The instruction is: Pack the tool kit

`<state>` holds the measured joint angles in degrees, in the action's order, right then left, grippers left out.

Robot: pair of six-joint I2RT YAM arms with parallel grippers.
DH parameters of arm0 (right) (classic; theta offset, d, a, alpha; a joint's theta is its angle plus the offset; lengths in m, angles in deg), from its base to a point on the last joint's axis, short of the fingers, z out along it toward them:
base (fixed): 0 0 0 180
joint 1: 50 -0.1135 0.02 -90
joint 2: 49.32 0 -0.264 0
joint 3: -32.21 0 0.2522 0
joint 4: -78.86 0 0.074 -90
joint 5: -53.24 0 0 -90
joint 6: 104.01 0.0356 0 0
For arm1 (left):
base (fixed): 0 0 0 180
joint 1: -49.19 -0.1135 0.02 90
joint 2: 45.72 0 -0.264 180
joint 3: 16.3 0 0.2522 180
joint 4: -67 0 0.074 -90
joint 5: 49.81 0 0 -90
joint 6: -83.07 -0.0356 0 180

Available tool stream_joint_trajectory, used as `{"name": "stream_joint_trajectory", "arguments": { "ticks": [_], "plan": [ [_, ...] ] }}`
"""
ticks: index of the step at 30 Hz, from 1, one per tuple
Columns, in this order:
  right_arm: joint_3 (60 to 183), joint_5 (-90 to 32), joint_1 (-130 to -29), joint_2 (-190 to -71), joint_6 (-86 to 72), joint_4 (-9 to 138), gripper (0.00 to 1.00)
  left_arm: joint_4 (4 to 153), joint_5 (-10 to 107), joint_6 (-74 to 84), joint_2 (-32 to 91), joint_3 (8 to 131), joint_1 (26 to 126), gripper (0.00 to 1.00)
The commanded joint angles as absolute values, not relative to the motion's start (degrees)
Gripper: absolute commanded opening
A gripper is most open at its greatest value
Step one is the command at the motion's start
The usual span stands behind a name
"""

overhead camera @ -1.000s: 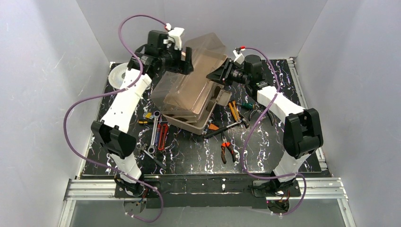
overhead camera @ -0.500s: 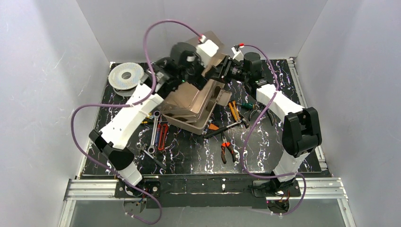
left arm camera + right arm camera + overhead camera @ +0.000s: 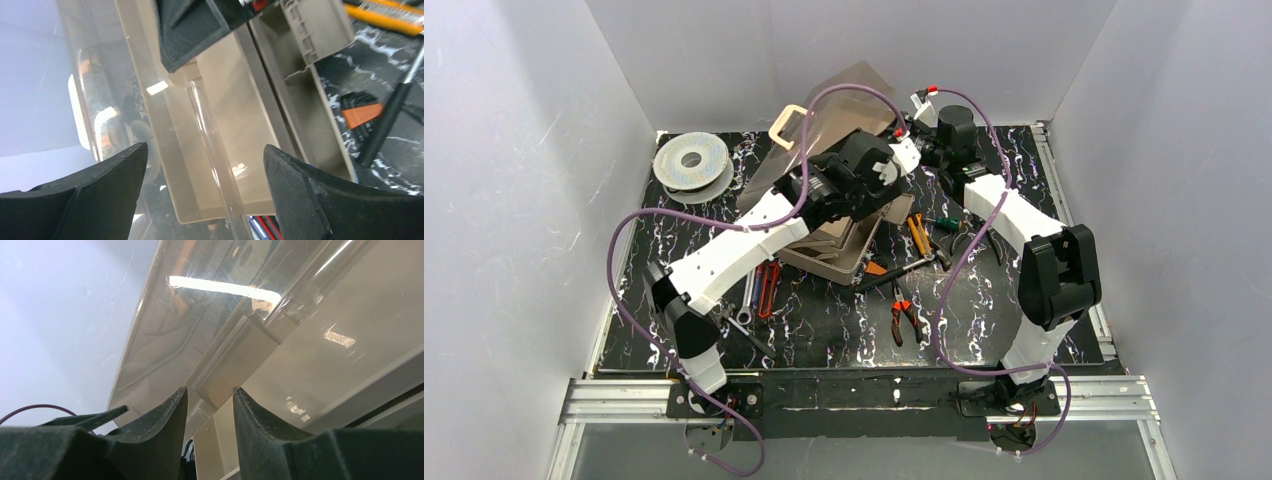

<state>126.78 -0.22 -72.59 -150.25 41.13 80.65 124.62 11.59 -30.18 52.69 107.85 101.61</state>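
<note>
Translucent brown lid (image 3: 200, 315) edge between right pincer (image 3: 210, 391) fingers

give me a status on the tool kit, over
Left gripper open above toolbox, empty. Right gripper clamped on lid, lid tilted up. Pliers, wrenches loose on table.

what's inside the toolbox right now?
Left wrist view: toolbox tray and side compartment look bare, no tools. Anything beneath the tray is covered, and from above the left arm hides most of the box. Outside on the mat lie pliers and wrenches.
</note>
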Motion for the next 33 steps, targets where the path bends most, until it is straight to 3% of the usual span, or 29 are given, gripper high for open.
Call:
{"name": "stream_joint_trajectory", "arguments": {
  "ticks": [1, 6, 10, 15, 19, 27, 33],
  "plan": [
    [131.61, 3.02, -73.02, -149.79, 43.11, 88.3, 0.46, 124.92, 3.48, -32.52, 53.34, 104.23, 102.36, 0.84],
    [133.0, 3.4, -73.02, -150.18, 43.66, 88.23, 0.47, 122.85, -0.31, -33.77, 53.02, 101.61, 102.36, 0.82],
    [133.41, 3.35, -73.02, -150.18, 43.76, 88.06, 0.47, 119.26, -6.34, -36.19, 53.15, 100.28, 102.37, 0.63],
    [133.26, 3.14, -73.02, -149.89, 43.77, 87.87, 0.47, 112.57, -12.73, -40.07, 52.6, 97.93, 102.36, 0.48],
    [132.71, 2.09, -72.62, -149.34, 43.83, 86.82, 0.53, 104.98, -16.54, -44.63, 51.91, 94.83, 102.36, 0.32],
    [126.06, -2.54, -67.97, -144.34, 42.79, 83.79, 0.61, 100.14, -17.44, -46.28, 50.67, 92.71, 102.2, 0.12],
    [124.96, -13.35, -63.49, -142.06, 36.91, 68.42, 0.71, 95.18, -19.02, -48.98, 50.4, 90.21, 102.09, 0.04]
  ]
}}
